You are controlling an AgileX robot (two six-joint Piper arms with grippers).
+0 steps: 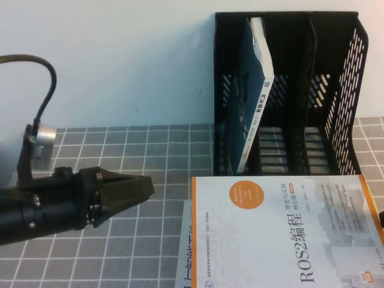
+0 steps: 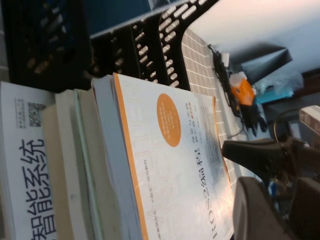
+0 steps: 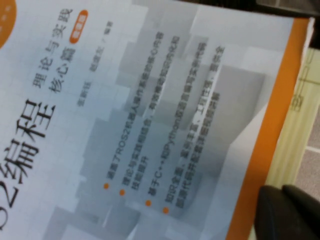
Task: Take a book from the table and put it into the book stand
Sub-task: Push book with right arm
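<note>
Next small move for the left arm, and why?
Probably slide the left end effector right toward the top book's near edge: it hangs beside the stack, holding nothing. The stand has free slots beside the leaning book. The right end effector sits at the cover's corner.

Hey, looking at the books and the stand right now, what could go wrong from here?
1. The dark teal book already leans tilted in the black slotted book stand; a new book pushed into that slot might jam against it.
2. The white-and-orange ROS2 book tops a stack of books; lifting it may drag those below.
3. The left end effector hovers beside the stack, the right end effector at the cover's edge; they might collide.
</note>
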